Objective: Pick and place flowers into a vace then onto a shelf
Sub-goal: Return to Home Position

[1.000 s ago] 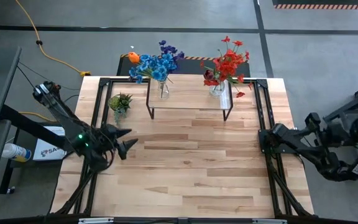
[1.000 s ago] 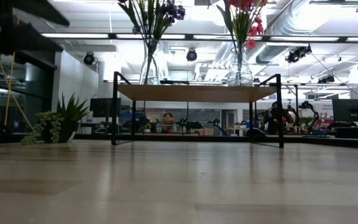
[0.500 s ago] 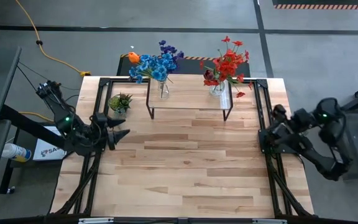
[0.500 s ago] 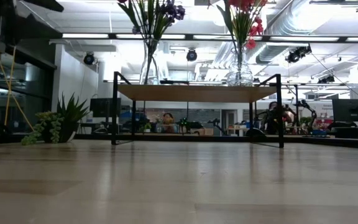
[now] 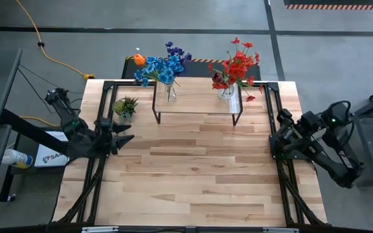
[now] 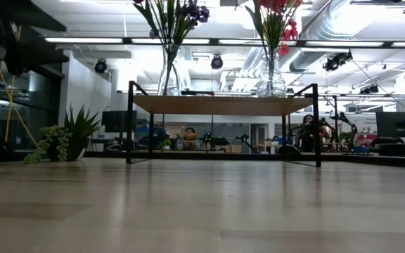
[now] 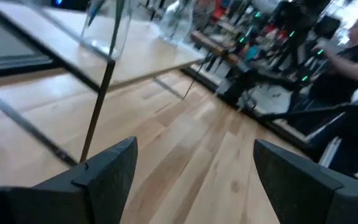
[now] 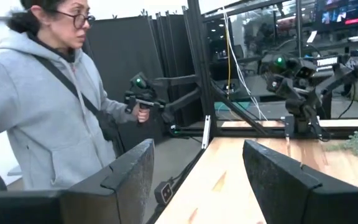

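We start with the table [image 5: 193, 181], whose boards lie bare across the middle and front. At its far edge stands the shelf [image 5: 196, 105], and over the last second nothing on it has stirred. Both arms, though, have moved: the left arm has shifted slightly by the table's left edge, and the right arm has edged inward from the right edge. We read that as the arms getting ready to move in over the table

On the shelf the left vase [image 5: 171, 94] holds the blue flowers [image 5: 164, 66], with the purple and the one orange bloom among them, and the right vase [image 5: 226, 92] holds the red flowers [image 5: 239, 65]. Both vases stand upright and well apart, as the low view confirms. The small spiky plant [image 5: 125, 105] sits on the table near the shelf's left legs

The left gripper [image 5: 124, 133] hangs by the left edge, close to that plant, its fingers spread wide with nothing between them in its wrist view. The right gripper [image 5: 279, 137], at the right edge, is only partly open and carries nothing. Beyond the table a person [image 8: 48, 106] in a grey hooded top stands beside the left arm's frame
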